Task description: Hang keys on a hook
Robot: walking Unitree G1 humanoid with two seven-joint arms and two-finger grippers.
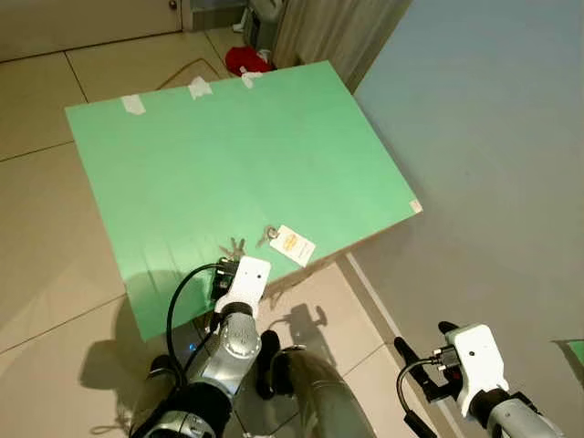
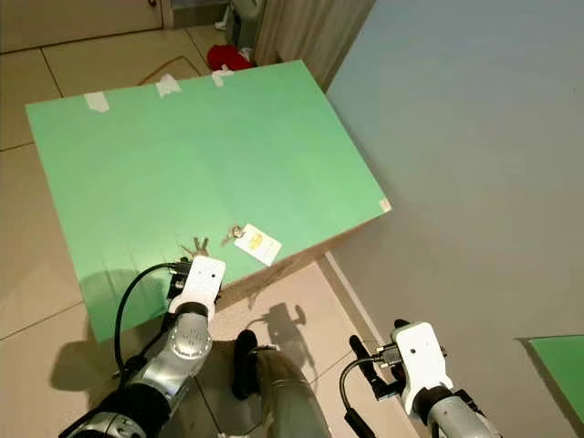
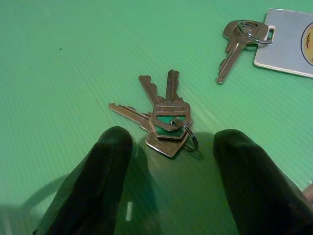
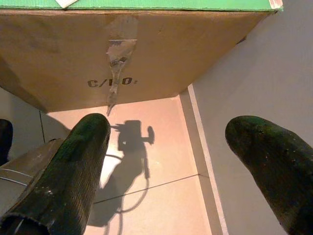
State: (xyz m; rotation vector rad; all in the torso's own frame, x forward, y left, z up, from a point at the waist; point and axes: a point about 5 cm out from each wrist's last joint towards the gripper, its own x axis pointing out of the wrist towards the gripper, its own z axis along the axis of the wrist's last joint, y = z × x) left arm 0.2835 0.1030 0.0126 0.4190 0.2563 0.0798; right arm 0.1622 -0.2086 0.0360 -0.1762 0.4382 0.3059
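A bunch of three silver keys (image 3: pixel 164 115) on a ring lies on the green-topped box (image 1: pixel 228 155), near its front edge; the same bunch (image 1: pixel 236 247) is small in the eye view. My left gripper (image 3: pixel 171 161) hovers just over the bunch, open, one finger on each side of the ring end. A single key with a white tag (image 1: pixel 291 244) lies to the right of the bunch. My right gripper (image 4: pixel 171 161) hangs open, high in front of the box above the floor, holding nothing.
The box is cardboard with a taped brown side (image 4: pixel 117 58) and stands on a tiled floor (image 1: pixel 36 237). A pale wall (image 1: pixel 484 137) runs along the right. A red object (image 1: pixel 245 60) and a curtain (image 1: pixel 319 32) lie behind the box.
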